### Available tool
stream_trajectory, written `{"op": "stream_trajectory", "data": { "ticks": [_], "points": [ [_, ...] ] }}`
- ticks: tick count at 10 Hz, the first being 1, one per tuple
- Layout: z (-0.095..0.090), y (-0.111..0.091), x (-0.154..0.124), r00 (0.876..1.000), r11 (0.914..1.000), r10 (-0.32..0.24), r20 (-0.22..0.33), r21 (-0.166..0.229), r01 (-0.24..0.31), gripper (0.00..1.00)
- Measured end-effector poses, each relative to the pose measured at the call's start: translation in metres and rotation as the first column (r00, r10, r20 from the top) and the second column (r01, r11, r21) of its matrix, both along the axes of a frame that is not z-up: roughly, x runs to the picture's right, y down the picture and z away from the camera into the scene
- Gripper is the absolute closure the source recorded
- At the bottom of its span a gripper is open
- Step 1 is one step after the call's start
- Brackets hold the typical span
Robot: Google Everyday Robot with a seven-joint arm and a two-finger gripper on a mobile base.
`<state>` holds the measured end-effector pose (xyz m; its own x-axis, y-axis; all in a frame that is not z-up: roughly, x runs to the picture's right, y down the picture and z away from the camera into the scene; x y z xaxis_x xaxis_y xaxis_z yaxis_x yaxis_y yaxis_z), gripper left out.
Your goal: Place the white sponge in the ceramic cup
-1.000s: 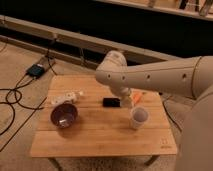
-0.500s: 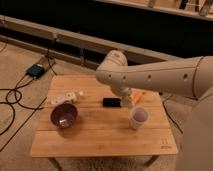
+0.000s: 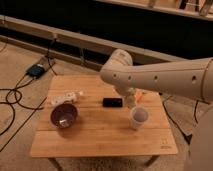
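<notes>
Gripper (image 3: 131, 101) right of centre, well above ceramic cup (image 3: 138, 117) height, fingers shut; sponge not discernible, hold uncertain | Risk: releasing off-centre would catch the rim and tip the sponge onto the tabletop (image 3: 100, 135) | Cup pale, round, upright, centre-right | Black object (image 3: 112, 102) beside gripper; purple bowl (image 3: 64, 115) left.

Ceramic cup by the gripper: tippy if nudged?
Probably yes. The ceramic cup stands upright, tall for its narrow base, so a side knock may topple it. The gripper hangs shut well above its rim height. Being round, it may roll once down.
</notes>
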<state>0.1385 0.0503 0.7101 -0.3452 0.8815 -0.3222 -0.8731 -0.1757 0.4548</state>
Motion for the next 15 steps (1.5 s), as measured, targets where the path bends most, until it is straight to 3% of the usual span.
{"op": "stream_trajectory", "data": {
  "ticks": [15],
  "points": [
    [-0.0001,0.001,0.0015,1.0,1.0,0.004,-0.003,0.0,-0.004,1.0]
  ]
}}
